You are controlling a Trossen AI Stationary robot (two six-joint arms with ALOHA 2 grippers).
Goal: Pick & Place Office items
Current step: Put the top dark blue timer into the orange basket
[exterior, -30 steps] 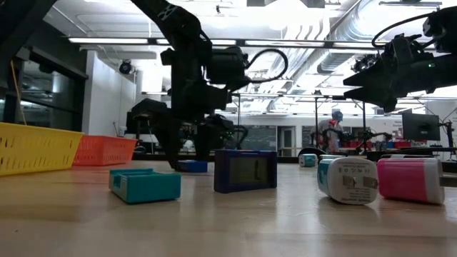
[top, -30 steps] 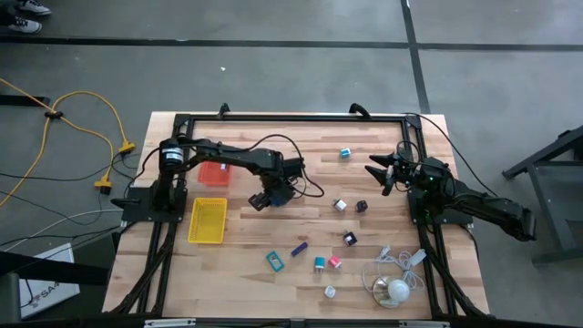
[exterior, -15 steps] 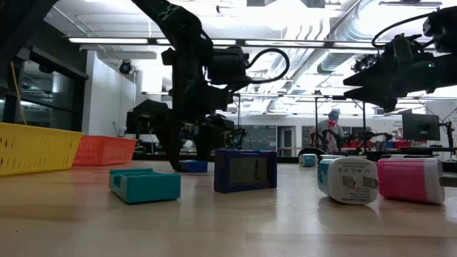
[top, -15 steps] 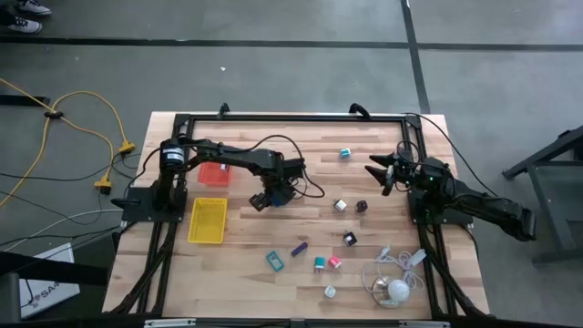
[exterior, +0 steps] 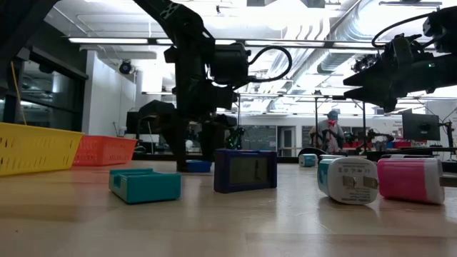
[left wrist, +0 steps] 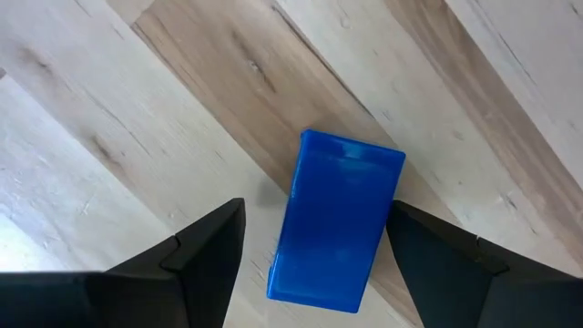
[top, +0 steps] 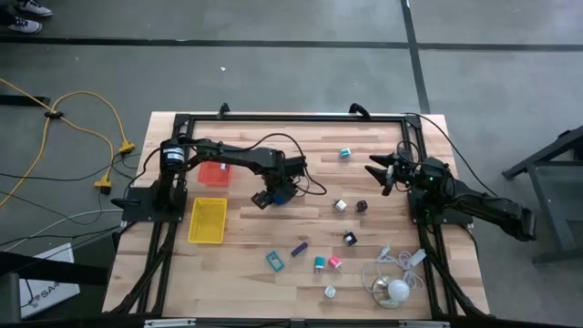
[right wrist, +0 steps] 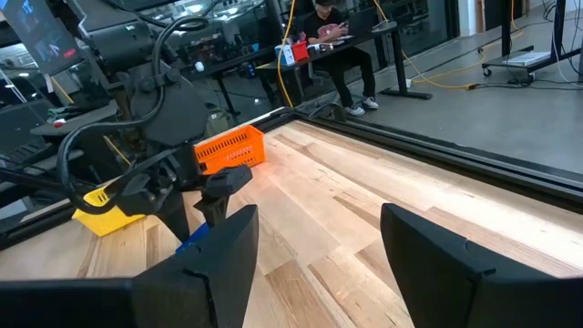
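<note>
A blue block [left wrist: 337,219] lies flat on the wooden table, left of its middle. My left gripper [top: 267,198] points down over the block, open, with one finger on each long side [exterior: 194,166]. One finger stands close against the block's side; whether it touches, I cannot tell. Other office items lie scattered toward the near right: a teal block [top: 275,261], a purple one [top: 300,247], a pink one [top: 334,262], small white ones [top: 330,292] and black clips [top: 350,239]. My right gripper [top: 378,170] hangs level at the right edge, open, with nothing between its fingers.
An orange tray [top: 214,173] and a yellow tray [top: 208,220] sit at the table's left, beside the left arm's base. A white cable bundle with a round white piece [top: 393,284] lies at the near right corner. A teal item [top: 345,153] sits near the far edge.
</note>
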